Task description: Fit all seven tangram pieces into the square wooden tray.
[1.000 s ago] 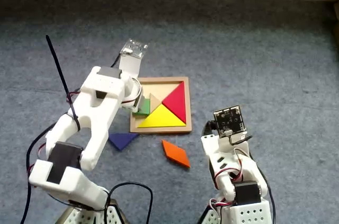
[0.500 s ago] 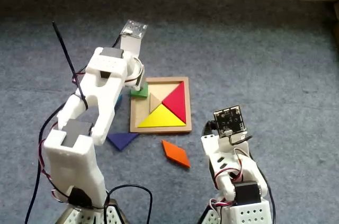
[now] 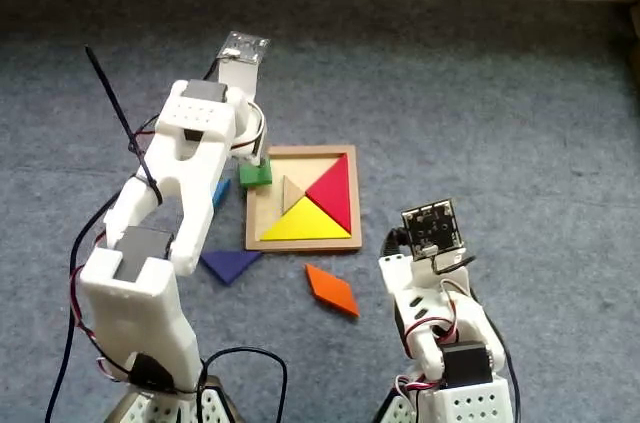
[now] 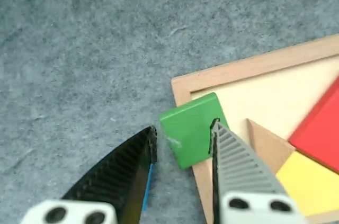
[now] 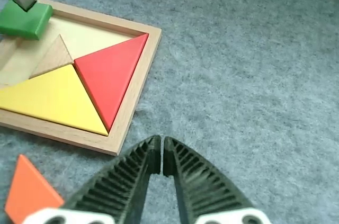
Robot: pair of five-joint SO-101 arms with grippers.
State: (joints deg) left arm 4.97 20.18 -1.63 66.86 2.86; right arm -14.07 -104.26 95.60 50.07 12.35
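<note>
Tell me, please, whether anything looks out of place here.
The green square sits askew over the tray's corner rim, partly outside the recess, between the left fingers. An orange piece and a blue piece lie outside the tray.

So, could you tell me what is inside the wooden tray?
A red triangle, a yellow triangle and a small tan triangle lie inside the tray; the rest is bare wood. The green square in the left gripper covers one corner, hiding it.
</note>
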